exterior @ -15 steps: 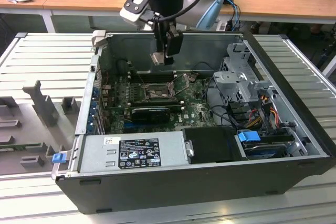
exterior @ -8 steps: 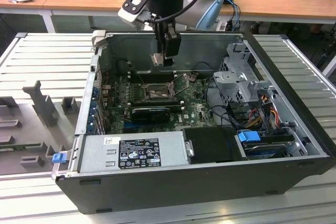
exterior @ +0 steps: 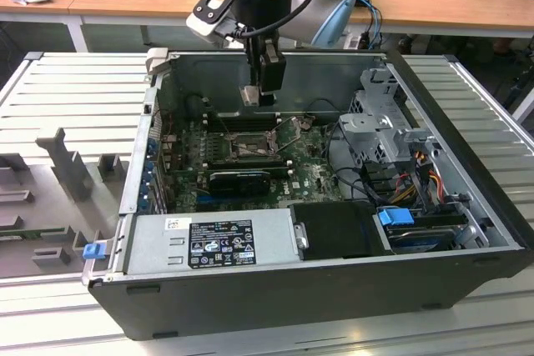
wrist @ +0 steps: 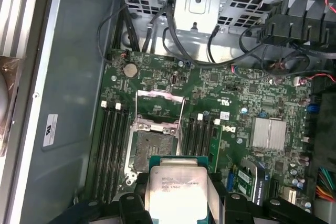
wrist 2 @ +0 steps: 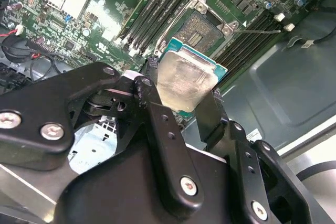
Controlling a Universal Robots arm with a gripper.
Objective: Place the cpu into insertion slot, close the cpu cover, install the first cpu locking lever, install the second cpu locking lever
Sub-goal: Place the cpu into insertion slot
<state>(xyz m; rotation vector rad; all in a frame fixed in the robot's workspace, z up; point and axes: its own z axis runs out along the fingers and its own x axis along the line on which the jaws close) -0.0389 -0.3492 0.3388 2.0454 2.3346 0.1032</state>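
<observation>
At the exterior view's left, a grey tray [exterior: 58,174] of moulded fixtures lies beside the open computer case [exterior: 275,289], whose near side carries a silver power supply [exterior: 213,242]. Over the middle of the case I hang from above, and my gripper [exterior: 265,81] is clamped on the cpu [exterior: 253,95], holding it in the air above the green board and clear of everything below. In the second wrist view my two black fingers [wrist 2: 157,124] press on opposite edges of the cpu [wrist 2: 186,82], its dull silver top facing the camera and its green rim showing at the far edge. The insertion slot [exterior: 249,149] sits on the board below me. In the first wrist view the insertion slot [wrist: 147,150] lies bare just beyond the cpu [wrist: 176,184], with its dark contact field exposed, so the chip is not yet seated. The cpu cover [wrist: 160,96] stands swung up on its hinge at the far side of the slot, and the board shows through its square cut-out. Long black memory slots [wrist: 110,150] run on both sides of the socket. At the exterior view's right stands a grey metal drive cage [exterior: 384,122], with bundled cables beneath it.
</observation>
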